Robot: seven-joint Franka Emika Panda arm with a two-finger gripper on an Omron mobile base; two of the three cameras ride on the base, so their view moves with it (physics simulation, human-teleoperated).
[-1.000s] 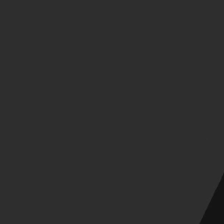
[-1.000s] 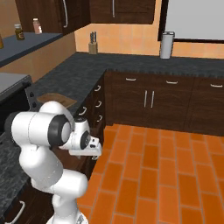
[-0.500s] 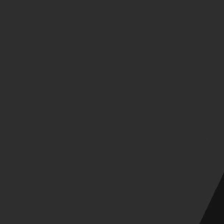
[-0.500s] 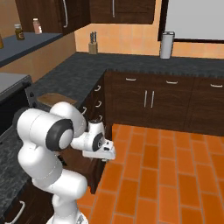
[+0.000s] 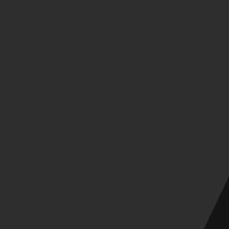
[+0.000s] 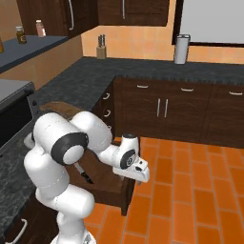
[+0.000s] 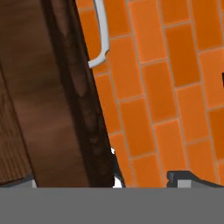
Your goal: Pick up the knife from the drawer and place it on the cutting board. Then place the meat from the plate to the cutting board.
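Observation:
The dark-brown drawer (image 6: 116,190) stands pulled out from under the counter, over the orange tile floor. A slim dark shape in its lighter interior looks like the knife (image 6: 85,173), partly hidden by my arm. My gripper (image 6: 141,175) hangs at the drawer's front edge. In the hand view the fingertips (image 7: 189,178) sit far apart and open, with the drawer front (image 7: 65,100) and its silver handle (image 7: 103,35) under them. The brown cutting board (image 6: 59,108) lies on the counter behind my shoulder. The plate and the meat are hidden.
Dark cabinets (image 6: 162,112) line the far wall. A tan knife block (image 6: 101,47) and a paper towel roll (image 6: 181,48) stand on the back counter. Orange floor tiles (image 6: 190,190) lie to the right. A flat dark grey surface (image 5: 112,112) sits close in the left base view.
My hand has moved out to the right and a little down, and the drawer has come further out with it.

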